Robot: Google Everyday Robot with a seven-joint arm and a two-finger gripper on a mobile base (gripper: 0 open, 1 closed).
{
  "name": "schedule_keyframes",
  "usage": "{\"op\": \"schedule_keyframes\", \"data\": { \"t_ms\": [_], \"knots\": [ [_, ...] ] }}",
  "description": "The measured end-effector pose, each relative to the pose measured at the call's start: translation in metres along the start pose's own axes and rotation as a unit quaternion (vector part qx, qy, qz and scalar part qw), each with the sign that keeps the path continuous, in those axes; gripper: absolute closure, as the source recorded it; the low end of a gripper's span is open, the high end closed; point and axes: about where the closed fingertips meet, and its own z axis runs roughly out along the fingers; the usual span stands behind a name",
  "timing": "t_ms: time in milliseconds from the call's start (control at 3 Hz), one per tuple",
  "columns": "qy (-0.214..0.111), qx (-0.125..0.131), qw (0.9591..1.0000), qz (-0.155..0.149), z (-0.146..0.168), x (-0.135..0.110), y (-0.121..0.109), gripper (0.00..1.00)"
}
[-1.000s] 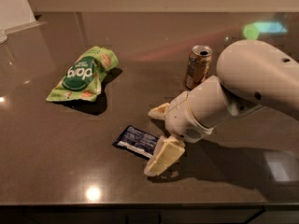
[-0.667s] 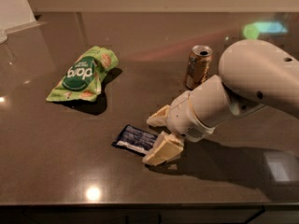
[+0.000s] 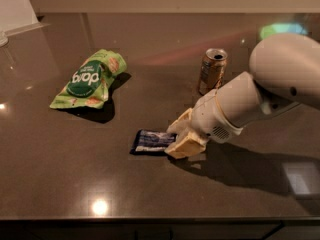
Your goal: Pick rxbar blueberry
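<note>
The rxbar blueberry (image 3: 150,141), a small flat dark navy wrapper with white print, lies on the dark table (image 3: 75,184) in front of centre. My gripper (image 3: 175,137) reaches in from the right on a white arm (image 3: 260,94). Its two cream fingers (image 3: 186,145) are drawn together over the bar's right end, which is hidden between them. The bar still rests flat on the table.
A light-green snack bag with a dark green circle (image 3: 89,79) lies at the back left. A gold-brown drink can (image 3: 212,70) stands upright just behind the arm. The table's front edge (image 3: 150,218) runs well below the bar.
The gripper has moved slightly right and back and its fingers have closed in from a wide spread. The bar has shifted slightly right and back; the bag and can have not moved.
</note>
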Motion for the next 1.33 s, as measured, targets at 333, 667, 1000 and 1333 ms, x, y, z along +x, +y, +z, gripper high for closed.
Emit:
{"op": "schedule_keyframes", "data": {
  "t_ms": [333,667,1000,1333],
  "knots": [
    [-0.003,0.005,0.9999,0.009,-0.015,-0.002,-0.01,1.0],
    [-0.007,0.01,0.9998,0.013,-0.04,-0.015,-0.021,1.0],
    [-0.021,0.008,0.9997,0.008,-0.069,-0.033,-0.025,1.0],
    [-0.05,-0.019,0.9985,-0.013,-0.109,-0.063,-0.013,1.0]
  ]
}}
